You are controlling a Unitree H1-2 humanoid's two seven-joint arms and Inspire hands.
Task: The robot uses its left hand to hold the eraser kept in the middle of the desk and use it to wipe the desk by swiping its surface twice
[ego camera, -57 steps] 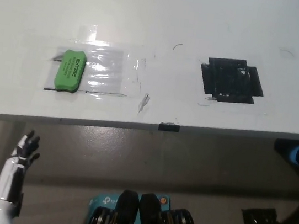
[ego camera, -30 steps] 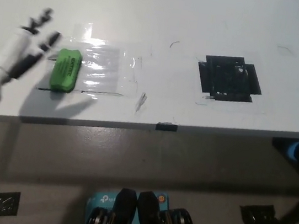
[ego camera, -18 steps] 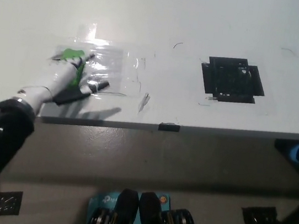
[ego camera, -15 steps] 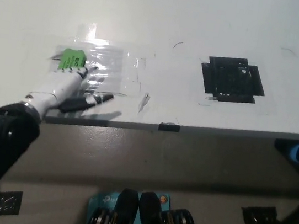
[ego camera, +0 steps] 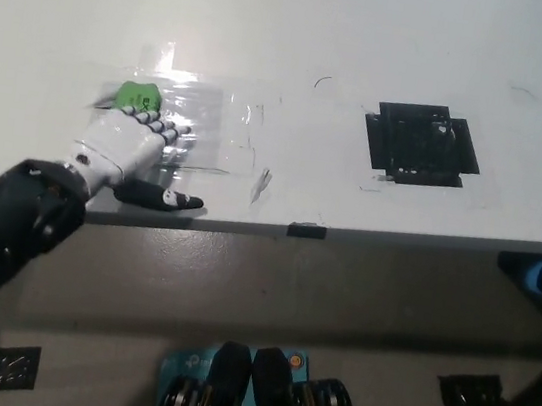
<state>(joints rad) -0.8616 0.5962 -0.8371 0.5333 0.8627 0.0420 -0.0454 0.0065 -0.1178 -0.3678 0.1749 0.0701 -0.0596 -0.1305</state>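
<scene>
The green eraser [ego camera: 136,96] lies on the left part of the white desk [ego camera: 304,36], on a patch of clear tape. Only its far end shows. My white left hand [ego camera: 132,148] lies palm down over the rest of it, reaching in from the lower left across the desk's front edge. From above I cannot make out whether the hand grips the eraser or just rests on it. My black right hand is out of the picture.
A black tape square [ego camera: 420,145] is stuck to the desk at the right. Shiny clear tape [ego camera: 216,125] spreads right of the eraser. A small black tab [ego camera: 305,230] marks the desk's front edge. Floor and a dark bracket [ego camera: 471,396] lie below.
My left hand rose from beside the desk, swung over its left part, then came down onto the eraser. It now covers most of the eraser. The eraser itself has shifted slightly away from me.
</scene>
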